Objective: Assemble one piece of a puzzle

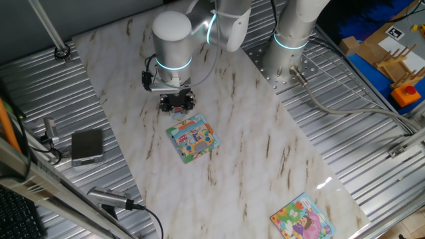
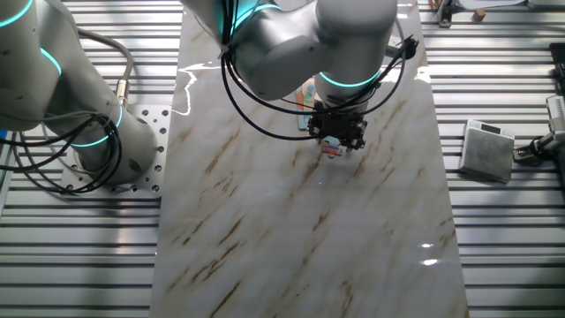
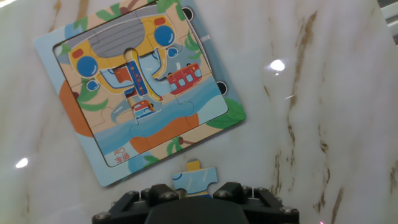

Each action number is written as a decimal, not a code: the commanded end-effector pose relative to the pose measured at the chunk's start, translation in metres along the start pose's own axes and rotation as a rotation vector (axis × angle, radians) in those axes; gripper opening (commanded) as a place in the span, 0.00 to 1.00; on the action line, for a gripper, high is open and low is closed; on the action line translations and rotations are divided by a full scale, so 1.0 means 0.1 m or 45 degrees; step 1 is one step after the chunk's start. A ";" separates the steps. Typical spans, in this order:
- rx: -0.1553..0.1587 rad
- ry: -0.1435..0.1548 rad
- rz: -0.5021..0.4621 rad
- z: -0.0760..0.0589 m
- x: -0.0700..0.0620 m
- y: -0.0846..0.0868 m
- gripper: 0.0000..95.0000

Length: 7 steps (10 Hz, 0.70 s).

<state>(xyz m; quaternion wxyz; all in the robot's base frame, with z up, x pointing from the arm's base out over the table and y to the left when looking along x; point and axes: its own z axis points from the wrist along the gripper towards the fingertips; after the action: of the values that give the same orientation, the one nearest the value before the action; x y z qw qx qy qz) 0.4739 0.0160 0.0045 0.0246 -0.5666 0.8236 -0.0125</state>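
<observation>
Robotics laboratory workcell. A marble-patterned surface (image 1: 265,153) lies over ribbed aluminium decking (image 1: 372,139), and the grey robot arm (image 1: 174,40) with glowing cyan joint rings rises from a bolted metal base plate (image 2: 132,150). Bundled black cables (image 2: 265,97) loop along the arm. A small grey box (image 1: 87,146) with attached leads sits on the decking at one side, and a slanted metal pole (image 1: 50,30) stands at a corner. A printed fiducial marker (image 1: 397,31) appears on cardboard beyond the rig.
</observation>
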 end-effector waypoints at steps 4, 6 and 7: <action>-0.009 -0.014 0.007 0.01 -0.05 0.02 0.60; -0.010 -0.016 0.010 0.02 -0.08 0.03 0.60; -0.010 -0.016 0.013 0.02 -0.09 0.04 0.60</action>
<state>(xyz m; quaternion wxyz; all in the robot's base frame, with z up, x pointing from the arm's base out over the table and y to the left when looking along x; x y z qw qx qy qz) 0.4740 0.0261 0.0028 0.0271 -0.5625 0.8264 -0.0059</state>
